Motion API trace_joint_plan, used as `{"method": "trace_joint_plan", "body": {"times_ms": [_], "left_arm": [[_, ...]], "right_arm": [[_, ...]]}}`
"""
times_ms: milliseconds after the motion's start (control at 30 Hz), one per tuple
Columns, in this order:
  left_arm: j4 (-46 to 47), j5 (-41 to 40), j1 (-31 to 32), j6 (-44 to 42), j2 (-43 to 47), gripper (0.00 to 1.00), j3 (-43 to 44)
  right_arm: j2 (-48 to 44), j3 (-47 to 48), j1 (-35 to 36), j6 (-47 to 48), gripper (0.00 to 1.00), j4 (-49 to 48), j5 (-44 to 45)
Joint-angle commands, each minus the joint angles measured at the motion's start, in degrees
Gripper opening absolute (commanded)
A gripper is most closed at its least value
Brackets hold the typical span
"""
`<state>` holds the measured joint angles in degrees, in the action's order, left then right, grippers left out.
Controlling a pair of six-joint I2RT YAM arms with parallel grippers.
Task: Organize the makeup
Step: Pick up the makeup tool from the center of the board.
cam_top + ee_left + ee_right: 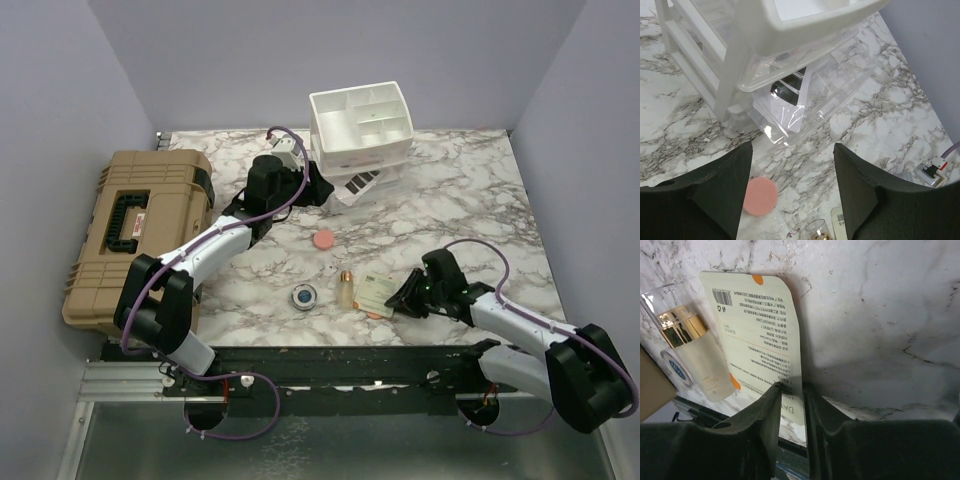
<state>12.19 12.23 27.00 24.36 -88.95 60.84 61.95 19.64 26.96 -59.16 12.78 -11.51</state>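
- My right pincer (792, 390) was closing on the right edge of the sachet (762, 335), both fingers about to nip the thin card between them. The rest of the sachet lay flat on the table (880, 315), close to its near edge.
- The bottle (690, 350) sat just left of the sachet, touching it or nearly so. The blue compact (304, 296) was a little further left.
- My left pincer (792, 150) hung spread wide and empty at the far side, just in front of the organizer (730, 50). The pink puff (761, 196) lay on the table below it.
- I judged the step in hand to be picking up the sachet.
- The next move called for a clean lift without the card slipping or buckling. After that came a carry far and left to a compartment, keeping clear of the bottle and my other arm.
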Motion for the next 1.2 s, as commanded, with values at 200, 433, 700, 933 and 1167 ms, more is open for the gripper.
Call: {"method": "trace_joint_plan", "body": {"times_ms": [200,433,700,933,1167], "left_arm": [[-1.2,-1.3,-0.3,-0.9,2.2,0.68,-0.5],[-1.6,-1.5,-0.4,-1.0,2.2,0.68,-0.4],[-1.8,-1.6,-0.4,-0.9,2.1,0.68,0.2],[-2.3,-1.1,-0.5,-1.7,2.5,0.68,0.3],[-1.5,18.7,1.2,-5.5,2.9,0.66,0.0]], "right_arm": [[5.1,-2.9,0.2,2.0,0.01,-1.4,0.6],[-4.4,-1.1,0.2,3.8,0.01,2.9,6.3],[-11.2,2.7,0.2,4.8,0.01,1.2,7.0],[-7.5,8.3,0.2,6.9,0.01,0.3,4.7],[-3.7,9.2,0.2,8.6,0.01,-0.9,2.6]]}}
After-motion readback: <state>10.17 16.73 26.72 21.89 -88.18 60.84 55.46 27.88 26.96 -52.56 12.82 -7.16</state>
